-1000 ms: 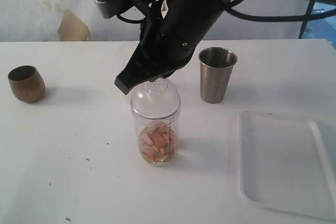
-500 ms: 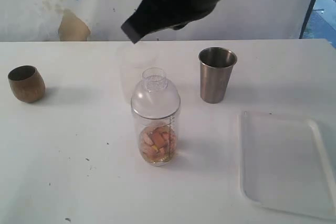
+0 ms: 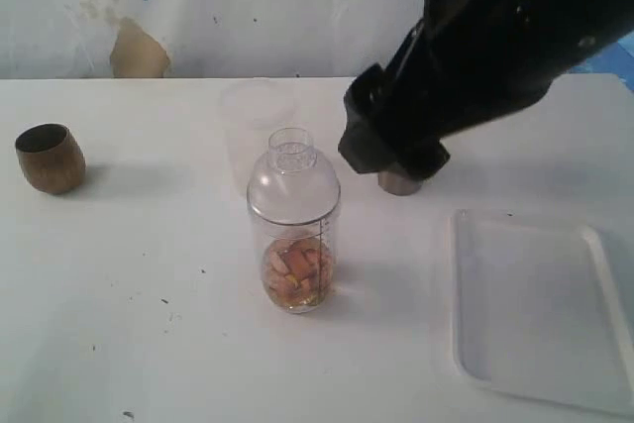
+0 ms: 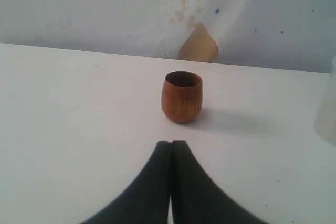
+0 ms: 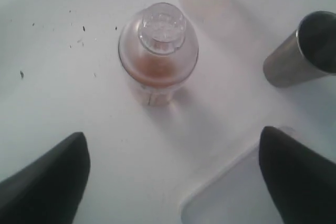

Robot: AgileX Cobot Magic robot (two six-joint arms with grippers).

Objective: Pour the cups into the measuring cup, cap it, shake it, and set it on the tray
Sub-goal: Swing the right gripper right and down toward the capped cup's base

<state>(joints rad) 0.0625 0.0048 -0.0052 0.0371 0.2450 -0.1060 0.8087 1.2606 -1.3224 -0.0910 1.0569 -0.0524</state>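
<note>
The clear measuring cup stands upright mid-table with a clear domed cap on it and brownish pieces inside; the right wrist view looks down on the measuring cup. My right gripper is open and empty, hovering above the table between the measuring cup and the tray. The right arm hides most of the steel tumbler; the right wrist view shows the tumbler upright. The brown cup stands far left. In front of the brown cup, my left gripper is shut and empty.
A frosted translucent cup stands just behind the measuring cup. The tray's corner lies under the right gripper. A wall with a tan patch runs along the table's far edge.
The right arm has lifted off the measuring cup's cap and swung right in front of the steel tumbler. The capped measuring cup has stayed in place.
</note>
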